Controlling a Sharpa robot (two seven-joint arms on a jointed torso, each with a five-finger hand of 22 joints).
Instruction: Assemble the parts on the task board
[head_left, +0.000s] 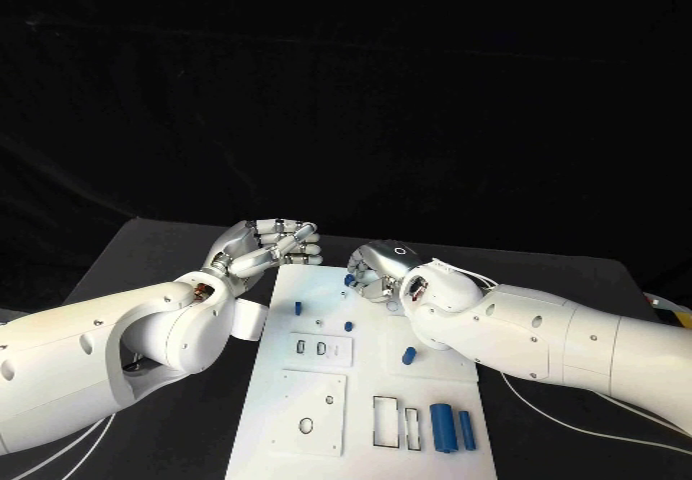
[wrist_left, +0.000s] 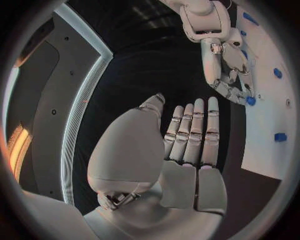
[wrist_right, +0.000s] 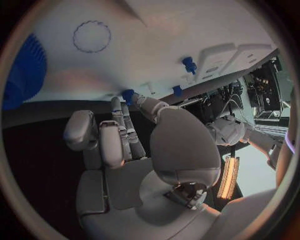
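- My right hand (head_left: 379, 272): fingers are pinching a small blue plastic peg (wrist_left: 250, 101) at the far end of the white flat task board (head_left: 361, 400), seemingly for seating.
- My left hand (head_left: 268, 243): fingers are lying straight together, holding nothing, beside the board's far corner, keeping clear.

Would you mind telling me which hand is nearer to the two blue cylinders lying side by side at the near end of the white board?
The right. The right hand is over the board's far end, on the same side as the blue cylinders; the left hand hovers off the far-left corner of the board.
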